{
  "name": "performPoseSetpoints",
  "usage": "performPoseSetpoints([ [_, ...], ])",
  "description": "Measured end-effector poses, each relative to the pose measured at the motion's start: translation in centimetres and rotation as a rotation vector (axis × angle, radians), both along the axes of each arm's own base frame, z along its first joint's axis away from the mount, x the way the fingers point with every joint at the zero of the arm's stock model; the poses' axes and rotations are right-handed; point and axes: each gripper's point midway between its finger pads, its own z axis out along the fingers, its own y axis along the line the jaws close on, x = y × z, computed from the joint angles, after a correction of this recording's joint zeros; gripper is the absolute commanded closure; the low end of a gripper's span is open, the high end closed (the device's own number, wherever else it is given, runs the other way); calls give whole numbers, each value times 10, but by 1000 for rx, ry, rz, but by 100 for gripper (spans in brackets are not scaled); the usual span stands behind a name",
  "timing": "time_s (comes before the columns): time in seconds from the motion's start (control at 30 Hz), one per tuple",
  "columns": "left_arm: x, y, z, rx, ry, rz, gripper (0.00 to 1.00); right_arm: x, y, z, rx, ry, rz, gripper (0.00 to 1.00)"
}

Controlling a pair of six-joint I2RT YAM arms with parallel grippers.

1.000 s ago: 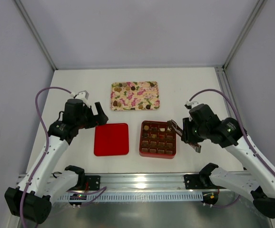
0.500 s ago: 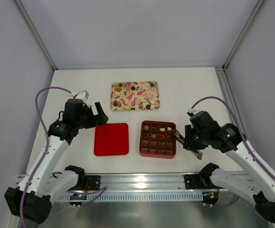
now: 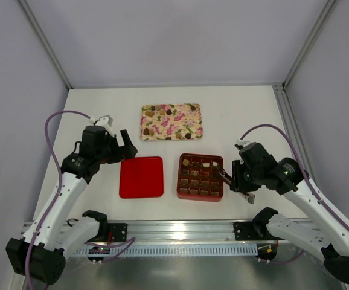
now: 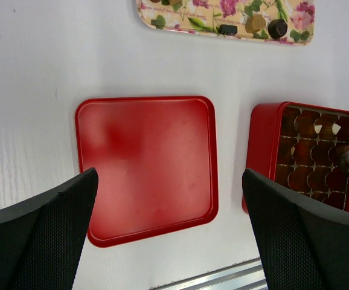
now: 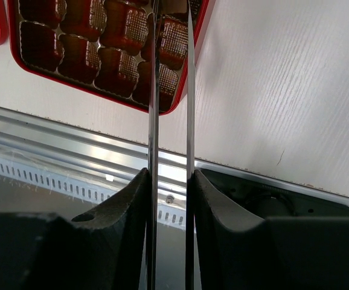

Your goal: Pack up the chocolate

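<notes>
Several chocolates [image 3: 162,112] lie on the floral tray [image 3: 180,128] at the back; more chocolates [image 3: 194,164] sit in cells of the red box [image 3: 200,194] with its brown grid. The box also shows in the left wrist view [image 4: 262,151] and the right wrist view [image 5: 189,54]. My right gripper [image 3: 242,176] is shut on metal tongs [image 3: 226,174]; their two arms [image 5: 153,90] reach over the box's right edge, tips cut off at the frame top. My left gripper [image 4: 169,181] is open and empty, above the red lid [image 4: 144,157].
The red lid [image 3: 141,177] lies flat left of the box. A metal rail [image 3: 180,232] runs along the table's near edge, just below the box. White walls and frame posts enclose the table on three sides.
My right gripper has moved nearer the front edge and lower with the tongs, whose tips now sit over the box's right side. The left arm has not moved.
</notes>
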Motion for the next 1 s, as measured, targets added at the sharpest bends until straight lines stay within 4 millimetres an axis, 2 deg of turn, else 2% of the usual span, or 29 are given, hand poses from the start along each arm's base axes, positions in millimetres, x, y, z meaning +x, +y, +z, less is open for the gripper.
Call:
performPoseSetpoints([
  [0.63,0,0,0,0,0,0,0,-1,1,-1,1,4,2,55],
  [1.0,0,0,0,0,0,0,0,16,6,33,23,-70,3,54],
])
